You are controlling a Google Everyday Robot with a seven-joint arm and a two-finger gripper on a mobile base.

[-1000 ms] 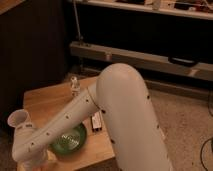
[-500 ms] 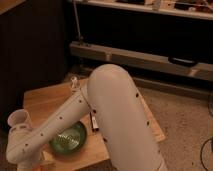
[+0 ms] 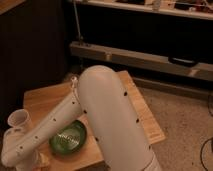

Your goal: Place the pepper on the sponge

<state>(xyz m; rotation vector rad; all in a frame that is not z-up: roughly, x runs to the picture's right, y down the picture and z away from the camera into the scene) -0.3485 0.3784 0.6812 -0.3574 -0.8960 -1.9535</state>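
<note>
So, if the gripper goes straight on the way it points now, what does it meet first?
Probably the wooden table: the gripper, low at the left edge, seems to point down, just left of the green bowl. Depth is unclear.

My own arm [image 3: 107,117] lies across the middle of the counter [image 3: 145,107], and a green bowl [image 3: 70,137] blocks the front beside it. My end effector [image 3: 21,154] sits low at the front left corner. Bare wood stays open at back left and along the right edge.
</note>
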